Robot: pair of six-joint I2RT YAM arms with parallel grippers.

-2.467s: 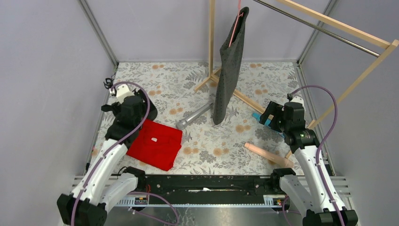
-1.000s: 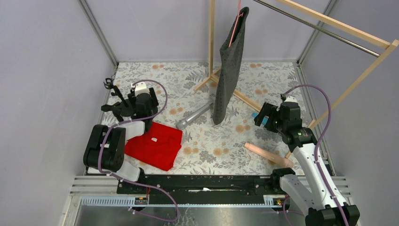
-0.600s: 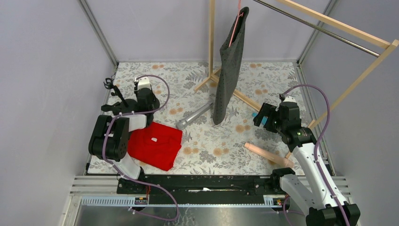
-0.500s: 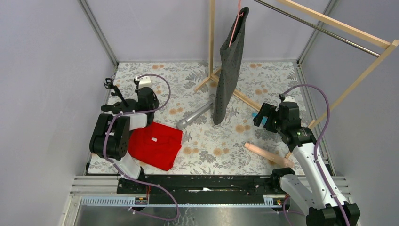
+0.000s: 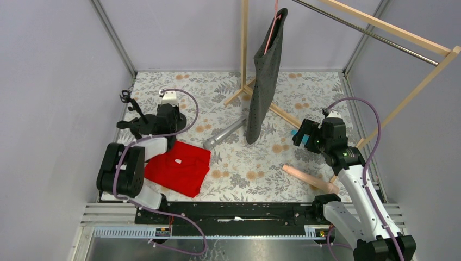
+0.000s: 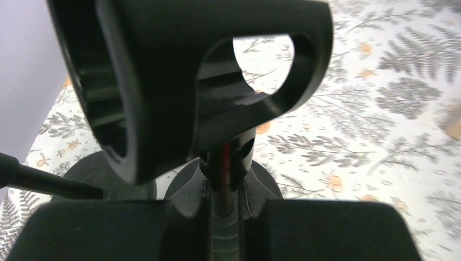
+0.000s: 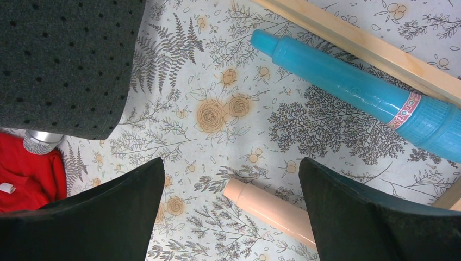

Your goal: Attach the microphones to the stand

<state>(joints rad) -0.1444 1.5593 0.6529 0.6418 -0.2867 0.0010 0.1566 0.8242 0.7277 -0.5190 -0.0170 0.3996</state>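
3 microphones lay on the flowered mat [image 5: 239, 163], well apart from the stand [image 5: 129, 106]: the blue microphone [image 7: 353, 87] alongside the wooden rack [image 7: 348, 43] foot, the pink microphone [image 5: 307, 178] nearer us, the silver microphone [image 5: 224, 134] with its head just beside the red cloth [image 5: 179, 166]. We saw the left gripper [image 6: 223, 228] clamped on the stand's thin post, and the right gripper [image 7: 231, 166] with its jaws wide apart above the blue and pink ones.

Floral-print tabletop [image 5: 239, 163]; plain lilac walls [image 5: 54, 81]; wooden clothes rack [image 5: 244, 43] toward back.
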